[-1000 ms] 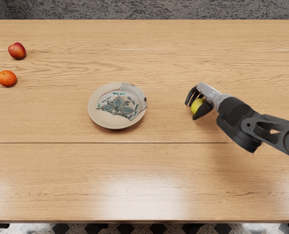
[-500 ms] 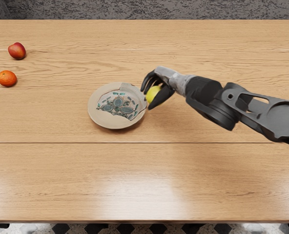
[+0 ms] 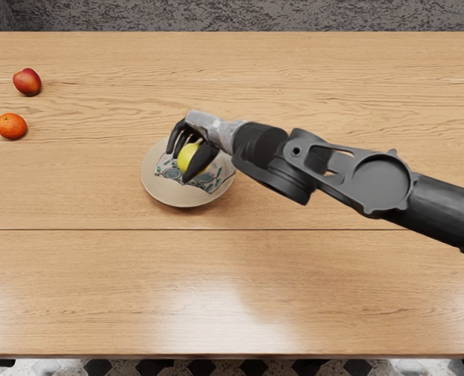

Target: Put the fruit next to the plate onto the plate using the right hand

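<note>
Yellow fruit, a single small round piece with a smooth skin, sits in the grip of the right hand directly over the one plate on the table. The dark fingers curl over its top and far side while the thumb presses from the near side, so the fruit is pinched between them. Whether the fruit already touches the plate cannot be told. The plate is a shallow round dish, cream-coloured with a green-blue leaf-like pattern across its centre, and its rim looks uneven on the far right side. One arm shows, coming in from the right edge: glossy dark grey shells, a large disc-shaped joint, and a paler grey wrist. Two more fruits lie well apart from the plate near the table's far left edge: one red apple and, just in front of it, one orange, both round and resting on the bare wood. The table is a single broad top of light, honey-toned wood with long horizontal grain, a seam running across it, and a soft sheen along the near edge.
</note>
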You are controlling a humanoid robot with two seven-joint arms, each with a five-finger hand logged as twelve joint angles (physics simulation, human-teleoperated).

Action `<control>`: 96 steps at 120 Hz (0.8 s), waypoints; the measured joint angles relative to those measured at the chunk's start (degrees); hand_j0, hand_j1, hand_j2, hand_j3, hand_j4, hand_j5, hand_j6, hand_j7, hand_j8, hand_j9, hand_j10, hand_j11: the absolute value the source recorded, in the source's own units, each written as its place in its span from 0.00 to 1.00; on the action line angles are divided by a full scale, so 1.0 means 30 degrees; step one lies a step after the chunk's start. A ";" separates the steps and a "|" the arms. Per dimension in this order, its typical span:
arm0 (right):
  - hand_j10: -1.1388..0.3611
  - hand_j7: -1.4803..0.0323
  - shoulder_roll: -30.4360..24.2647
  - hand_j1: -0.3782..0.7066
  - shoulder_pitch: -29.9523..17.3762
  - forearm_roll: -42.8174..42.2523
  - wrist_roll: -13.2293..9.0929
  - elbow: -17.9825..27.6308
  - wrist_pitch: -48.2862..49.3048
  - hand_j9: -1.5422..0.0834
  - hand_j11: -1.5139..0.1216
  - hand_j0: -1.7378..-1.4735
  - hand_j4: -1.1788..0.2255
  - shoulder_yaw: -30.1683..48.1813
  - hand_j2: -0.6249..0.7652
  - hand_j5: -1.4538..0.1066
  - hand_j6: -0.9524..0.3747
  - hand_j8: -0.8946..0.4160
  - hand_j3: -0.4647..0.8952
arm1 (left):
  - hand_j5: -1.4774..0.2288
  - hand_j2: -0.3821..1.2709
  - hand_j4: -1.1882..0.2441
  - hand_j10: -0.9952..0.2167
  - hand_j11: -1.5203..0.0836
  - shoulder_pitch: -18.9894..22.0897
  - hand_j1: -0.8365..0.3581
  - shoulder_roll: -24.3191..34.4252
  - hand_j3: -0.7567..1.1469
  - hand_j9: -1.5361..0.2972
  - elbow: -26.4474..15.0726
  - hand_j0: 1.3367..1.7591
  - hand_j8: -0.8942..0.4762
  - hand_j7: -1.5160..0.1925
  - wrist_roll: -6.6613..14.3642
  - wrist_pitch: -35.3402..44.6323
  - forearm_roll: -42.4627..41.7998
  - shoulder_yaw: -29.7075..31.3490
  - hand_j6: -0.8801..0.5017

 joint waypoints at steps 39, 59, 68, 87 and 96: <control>0.39 0.32 0.1369 0.56 0.0060 -0.1082 0.0050 -0.1725 0.0559 0.34 0.31 0.33 0.29 -0.0171 0.58 0.30 0.23 0.32 0.34 | 0.68 0.26 0.66 0.62 0.75 0.0000 0.75 0.0000 0.40 0.66 0.0000 0.76 0.47 0.70 0.0000 0.0000 0.0000 0.0001 0.46; 0.39 0.42 0.1466 0.56 0.0060 -0.1130 0.0072 -0.1919 0.0778 0.43 0.40 0.32 0.37 -0.0156 0.54 0.40 0.26 0.30 0.34 | 0.68 0.26 0.66 0.62 0.75 0.0000 0.75 0.0000 0.40 0.66 0.0000 0.76 0.47 0.70 0.0000 0.0003 0.0000 -0.0001 0.46; 0.41 0.47 0.1480 0.55 0.0055 -0.1112 0.0077 -0.2023 0.0816 0.48 0.46 0.31 0.42 -0.0137 0.50 0.45 0.30 0.31 0.34 | 0.68 0.26 0.66 0.62 0.75 0.0000 0.75 0.0000 0.40 0.66 0.0000 0.76 0.47 0.70 0.0000 0.0004 0.0000 -0.0001 0.46; 0.47 0.58 0.1489 0.48 0.0059 -0.1093 0.0096 -0.2287 0.0847 0.58 0.55 0.31 0.51 -0.0108 0.44 0.54 0.38 0.36 0.34 | 0.68 0.26 0.66 0.62 0.75 0.0000 0.75 0.0000 0.40 0.66 0.0000 0.76 0.47 0.70 -0.0001 -0.0001 0.0000 -0.0001 0.46; 0.50 0.62 0.1491 0.44 0.0046 -0.1051 0.0104 -0.2339 0.0851 0.62 0.59 0.31 0.54 -0.0078 0.43 0.59 0.41 0.39 0.34 | 0.68 0.26 0.66 0.62 0.75 0.0000 0.75 0.0000 0.40 0.66 0.0000 0.76 0.47 0.70 -0.0001 -0.0002 0.0000 -0.0001 0.46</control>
